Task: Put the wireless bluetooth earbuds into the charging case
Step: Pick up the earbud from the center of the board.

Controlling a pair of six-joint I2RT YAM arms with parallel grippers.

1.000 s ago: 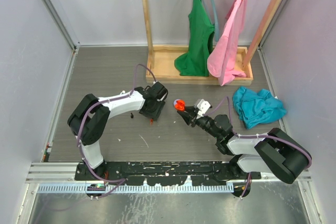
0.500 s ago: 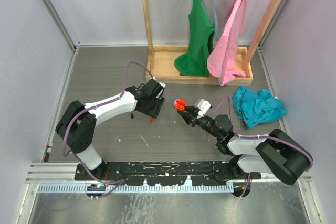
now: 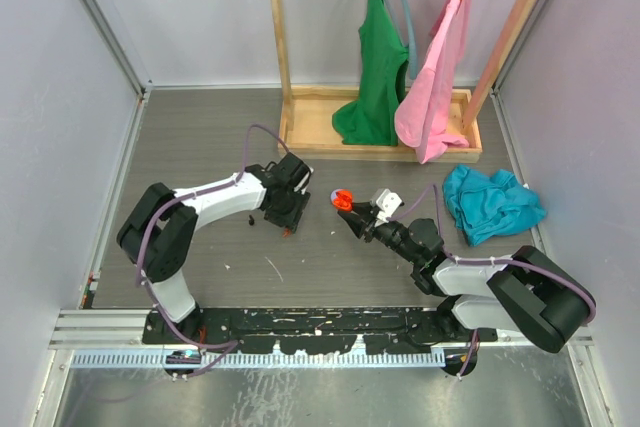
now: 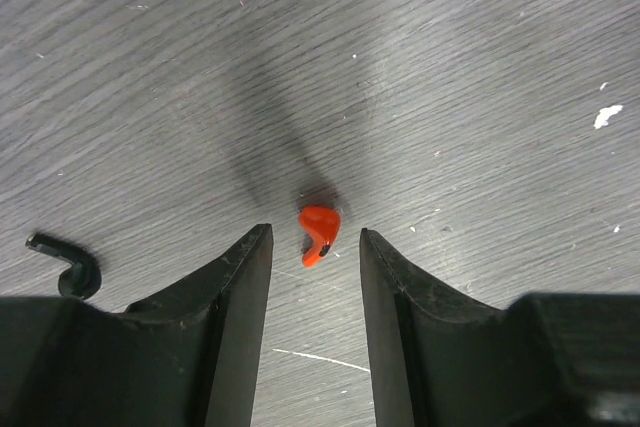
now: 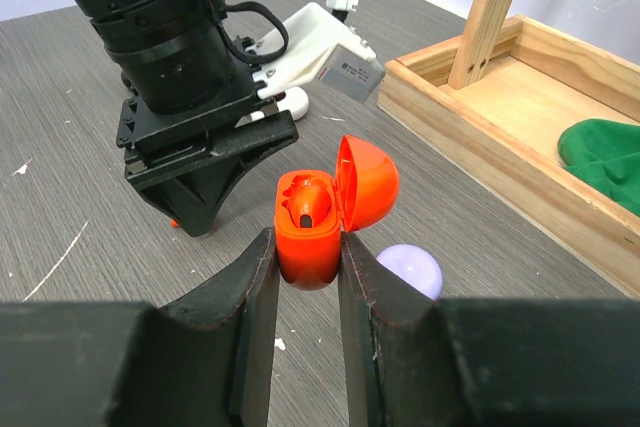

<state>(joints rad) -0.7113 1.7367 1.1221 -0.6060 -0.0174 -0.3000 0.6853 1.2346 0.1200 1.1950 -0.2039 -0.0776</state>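
Earbud (image 4: 319,234): red, lying on desk (image 4: 480,67) at frame centre, flanked by parted left fingers (image 4: 240,297).
Case (image 5: 308,237): red, lid open, gripped by right fingers (image 5: 250,297).

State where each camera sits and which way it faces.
Top external: above, behind the bases, looking down on the table; both arms show.
Left wrist: on the left arm, looking down at a red earbud between its fingers.
Right wrist: low, facing the left hand across the table; its fingers clamp the open charging case.
Shared: top external and right wrist both show the left hand and case.
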